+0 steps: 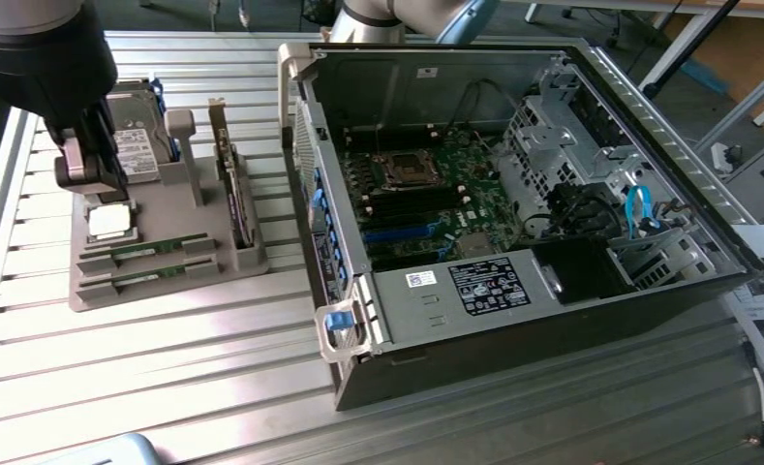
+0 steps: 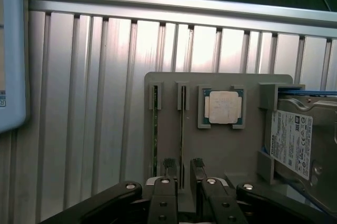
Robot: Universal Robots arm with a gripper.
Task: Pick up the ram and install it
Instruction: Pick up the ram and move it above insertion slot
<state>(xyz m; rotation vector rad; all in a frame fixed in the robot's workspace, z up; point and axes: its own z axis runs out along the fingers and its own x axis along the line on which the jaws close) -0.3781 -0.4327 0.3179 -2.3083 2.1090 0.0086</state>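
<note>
Hard light glares off the ribbed metal counter [image 1: 162, 358], bleaching its slats near white, while the inside of the open computer case [image 1: 511, 349] is dimmer but plainly visible. In the wrist view the slats flare pale, the processor chip [image 2: 223, 106] washes out, and the tool [image 2: 183, 165] reads as dark silhouette.

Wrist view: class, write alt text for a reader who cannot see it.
The part-open gripper hovers well above one ram stick standing on edge in a grey holder. A second ram stick, a square processor chip and a hard drive share the holder, on a slatted metal table.
</note>
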